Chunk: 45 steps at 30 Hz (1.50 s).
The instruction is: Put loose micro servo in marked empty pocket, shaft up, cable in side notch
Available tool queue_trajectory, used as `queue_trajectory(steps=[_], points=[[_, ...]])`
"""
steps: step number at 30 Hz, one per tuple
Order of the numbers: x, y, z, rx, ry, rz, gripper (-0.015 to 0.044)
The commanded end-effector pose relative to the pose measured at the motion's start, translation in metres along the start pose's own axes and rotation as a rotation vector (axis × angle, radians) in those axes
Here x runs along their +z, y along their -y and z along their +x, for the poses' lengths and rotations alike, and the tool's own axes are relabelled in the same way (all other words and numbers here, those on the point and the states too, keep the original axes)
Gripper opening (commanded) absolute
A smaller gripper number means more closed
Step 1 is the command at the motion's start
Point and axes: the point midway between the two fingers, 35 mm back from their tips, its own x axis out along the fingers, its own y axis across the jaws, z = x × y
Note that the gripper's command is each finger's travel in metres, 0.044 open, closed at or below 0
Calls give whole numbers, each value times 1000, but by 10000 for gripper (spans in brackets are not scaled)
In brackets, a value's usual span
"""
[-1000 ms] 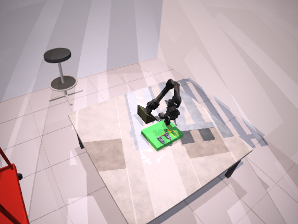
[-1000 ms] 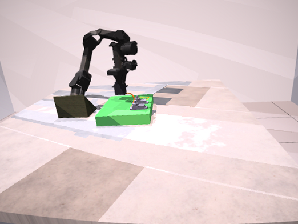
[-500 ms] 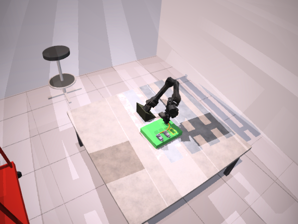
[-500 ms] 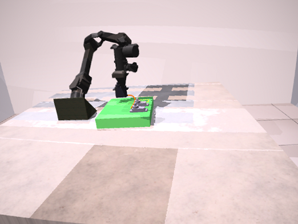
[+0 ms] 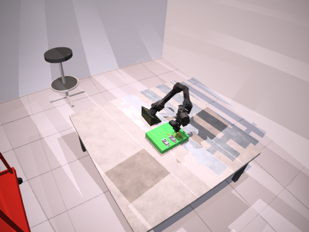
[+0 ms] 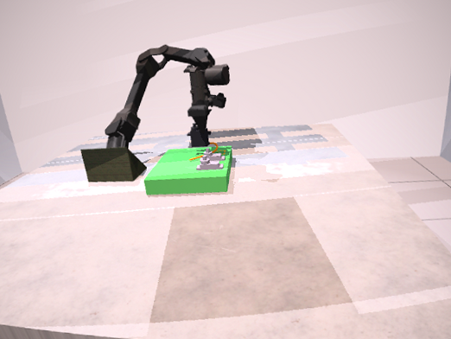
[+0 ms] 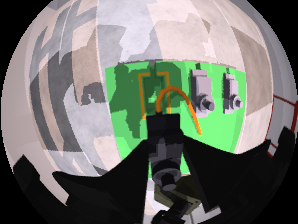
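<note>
The green deck (image 5: 155, 136) (image 6: 181, 179) (image 7: 220, 125) lies on the table in front of the arm's base. Two grey servos (image 5: 168, 140) (image 6: 209, 160) (image 7: 201, 90) sit seated in it side by side. Next to them is the marked pocket (image 7: 140, 92), an orange outline. My gripper (image 5: 174, 127) (image 6: 198, 138) (image 7: 164, 141) hangs low over the deck's far edge, by the pocket. It is shut on the loose micro servo (image 7: 164, 135), a dark body between the fingers. The servo's orange cable (image 7: 189, 106) (image 6: 213, 146) arcs out over the deck toward the seated servos. The servo's ears and shaft are hidden.
A dark wedge-shaped block (image 5: 149, 116) (image 6: 110, 164) at the arm's base stands right beside the deck. A stool (image 5: 59, 67) and a red cart (image 5: 11, 199) stand on the floor, away from the table.
</note>
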Motion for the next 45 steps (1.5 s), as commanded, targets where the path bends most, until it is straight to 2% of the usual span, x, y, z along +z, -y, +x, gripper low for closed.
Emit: queue_trajectory(steps=[1, 10, 45], points=[[15, 0, -1, 1, 6, 3, 0], [46, -1, -1, 2, 8, 1, 0], [48, -1, 27, 3, 8, 1, 0]])
